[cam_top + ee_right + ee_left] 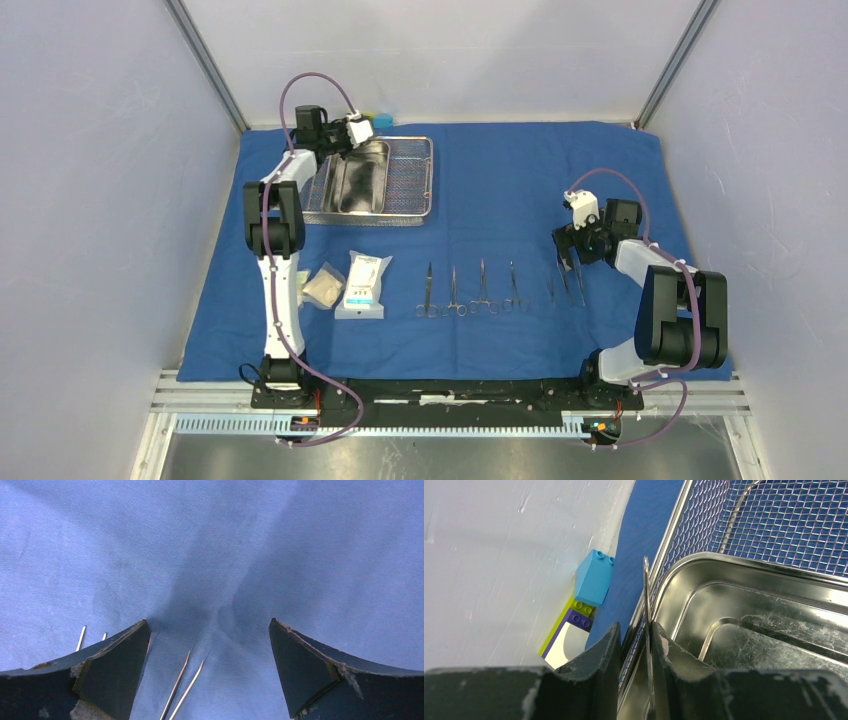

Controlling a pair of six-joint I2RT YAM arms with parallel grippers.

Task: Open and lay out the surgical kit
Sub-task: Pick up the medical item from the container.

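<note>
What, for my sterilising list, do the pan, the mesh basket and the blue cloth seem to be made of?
The pan looks like polished steel: mirror-bright walls with fine scratches. The mesh basket seems bare metal wire, probably steel too: a shiny woven grid under a solid rim. The blue cloth looks like matte woven fabric: fine weave, soft creases; the fibre cannot be told.

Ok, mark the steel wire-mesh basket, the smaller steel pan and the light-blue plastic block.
Steel wire-mesh basket (784, 525), left wrist view, on its mesh.
Smaller steel pan (769, 645), left wrist view, on its scratched floor.
Light-blue plastic block (594, 577), left wrist view, on its side face.
</note>
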